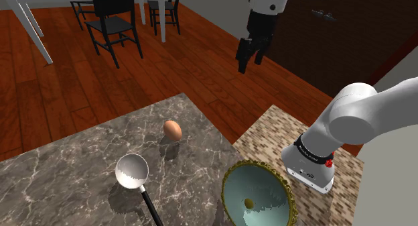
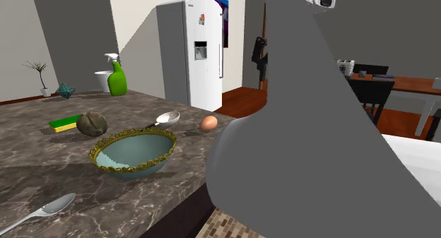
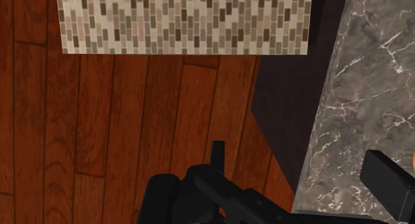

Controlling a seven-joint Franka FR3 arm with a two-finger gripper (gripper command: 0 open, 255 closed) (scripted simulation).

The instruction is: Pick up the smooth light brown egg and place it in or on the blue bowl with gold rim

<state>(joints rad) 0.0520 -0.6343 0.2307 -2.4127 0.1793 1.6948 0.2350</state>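
Your claw [image 1: 249,62] hangs high over the wood floor [image 1: 80,90], fingers wide apart, gripping nothing. The brown egg [image 1: 173,129] sits on the marble counter [image 1: 67,178], well apart from the gold-rimmed bowl [image 1: 268,184], whose teal bottom shows one small yellowish spot.

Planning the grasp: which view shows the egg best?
The shoulder view: the egg sits unobstructed on the marble counter, seen from above, apart from ladle and bowl. The second exterior view shows it low and side-on, near the ladle. The wrist view looks at floor and counter edge.
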